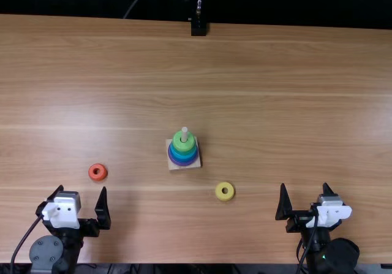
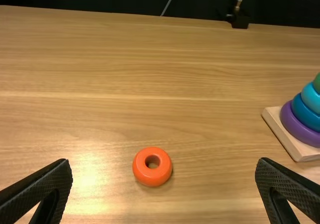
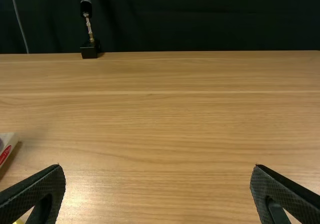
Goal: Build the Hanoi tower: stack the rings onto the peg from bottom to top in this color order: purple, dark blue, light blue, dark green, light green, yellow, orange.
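Observation:
My left gripper [image 1: 83,195] stands open near the table's front left, just short of the orange ring [image 1: 98,172]. Its fingers are spread wide in the left wrist view, where the gripper [image 2: 164,170] has the orange ring [image 2: 152,167] lying flat ahead. My right gripper [image 1: 303,191] is open at the front right; in its wrist view the gripper [image 3: 157,170] holds nothing. On a square wooden base [image 1: 177,166], the peg [image 1: 184,134] carries purple [image 1: 184,163], blue and light blue rings under green [image 1: 183,144]. Flat on the table lies the yellow ring [image 1: 225,191], right of the base.
The wooden table [image 1: 275,102] runs back to a dark curtain. A small black stand [image 1: 199,27] with a metal rod is at the far edge. The tower base sits between the two arms, farther back than both grippers.

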`<state>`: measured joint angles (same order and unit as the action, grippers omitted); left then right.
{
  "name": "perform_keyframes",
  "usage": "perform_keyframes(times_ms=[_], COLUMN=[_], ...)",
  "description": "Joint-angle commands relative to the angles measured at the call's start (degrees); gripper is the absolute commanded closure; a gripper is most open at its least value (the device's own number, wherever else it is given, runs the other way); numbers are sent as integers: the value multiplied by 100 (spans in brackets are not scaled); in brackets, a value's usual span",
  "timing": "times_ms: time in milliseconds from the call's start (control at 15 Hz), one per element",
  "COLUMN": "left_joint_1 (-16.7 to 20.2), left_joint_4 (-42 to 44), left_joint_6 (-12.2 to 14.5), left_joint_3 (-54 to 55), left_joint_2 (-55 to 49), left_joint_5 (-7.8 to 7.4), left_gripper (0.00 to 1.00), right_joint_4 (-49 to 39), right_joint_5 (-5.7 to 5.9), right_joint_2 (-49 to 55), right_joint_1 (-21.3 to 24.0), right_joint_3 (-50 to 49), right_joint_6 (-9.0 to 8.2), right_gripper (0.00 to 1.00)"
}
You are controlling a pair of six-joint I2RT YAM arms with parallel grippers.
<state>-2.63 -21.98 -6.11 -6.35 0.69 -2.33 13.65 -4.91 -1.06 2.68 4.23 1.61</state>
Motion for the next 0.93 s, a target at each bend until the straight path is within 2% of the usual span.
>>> perform_keyframes(times_ms=[0,133,333,533,867], left_joint_1=[26,52,61,52,52], left_joint_4=[-175,-207,-270,-460,-450], left_joint_6=[231,822,843,843,843], left_joint_3=[635,635,635,635,635], left_joint_2=[-69,-69,-69,-69,-69], left_joint_5=[-242,-411,-421,-347,-358], left_gripper=[0,0,0,0,0], right_joint_4=[476,476,476,476,476], right_joint_5=[-47,-47,-47,-47,-47], right_joint_2=[106,106,106,106,106], right_joint_1=[75,75,75,75,75], right_joint_3=[-317,-317,-317,-317,-317], right_joint_6=[19,19,19,19,19], right_gripper=[0,0,0,0,0])
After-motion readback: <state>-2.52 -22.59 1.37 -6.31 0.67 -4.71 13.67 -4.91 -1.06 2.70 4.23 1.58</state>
